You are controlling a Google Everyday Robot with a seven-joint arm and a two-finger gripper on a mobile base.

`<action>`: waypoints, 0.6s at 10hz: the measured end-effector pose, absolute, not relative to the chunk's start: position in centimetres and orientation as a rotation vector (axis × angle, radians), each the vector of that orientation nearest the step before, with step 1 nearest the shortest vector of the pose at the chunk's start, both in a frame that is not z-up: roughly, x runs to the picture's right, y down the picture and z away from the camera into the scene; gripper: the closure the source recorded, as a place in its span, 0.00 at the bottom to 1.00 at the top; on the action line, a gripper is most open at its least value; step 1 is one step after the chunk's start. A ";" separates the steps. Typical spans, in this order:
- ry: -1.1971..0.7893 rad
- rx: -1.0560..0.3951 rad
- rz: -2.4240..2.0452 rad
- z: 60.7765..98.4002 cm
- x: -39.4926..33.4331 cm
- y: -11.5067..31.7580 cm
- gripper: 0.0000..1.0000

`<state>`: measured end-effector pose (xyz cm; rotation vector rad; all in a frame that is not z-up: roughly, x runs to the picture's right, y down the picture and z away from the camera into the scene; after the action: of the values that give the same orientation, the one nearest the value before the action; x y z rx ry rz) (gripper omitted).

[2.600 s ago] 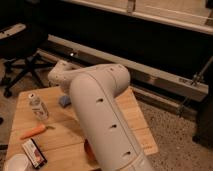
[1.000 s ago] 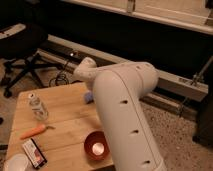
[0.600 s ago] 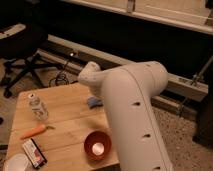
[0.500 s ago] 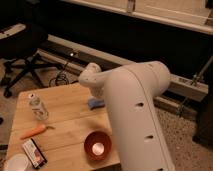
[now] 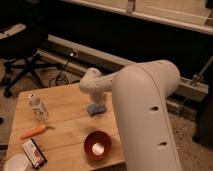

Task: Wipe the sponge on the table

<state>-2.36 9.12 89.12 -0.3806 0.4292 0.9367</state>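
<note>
Holding sponge just over table (image 5: 67,120), jaws' opening indiscernible, red bowl's (image 5: 97,145) contents unclear.

thick white arm (image 5: 145,115) with dark holes (image 5: 154,108), jaws at sponge (image 5: 96,109)

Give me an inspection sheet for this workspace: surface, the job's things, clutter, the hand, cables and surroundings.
Surface: table, low, pale wood planks.
Job's things: sponge, light blue, held in the hand just above the table.
Clutter: clear bottle upright at left; carrot lying in front of it; red bowl near the front edge; small box and white round object at the front left corner.
Hand: hand holding the sponge, at the end of the white arm.
Cables: cable on the floor behind the table.
Surroundings: office chair far left; rail along the wall.
</note>
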 end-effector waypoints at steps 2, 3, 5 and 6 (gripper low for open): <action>0.408 -0.416 0.890 88.4 -3.5 11.0 0.85; 0.392 -0.431 0.868 88.1 -4.4 11.6 0.85; 0.352 -0.462 0.810 87.4 -6.9 12.9 0.85; 0.336 -0.473 0.787 87.1 -7.9 13.4 0.85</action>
<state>-7.93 13.39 87.12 -0.4730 0.3359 0.7872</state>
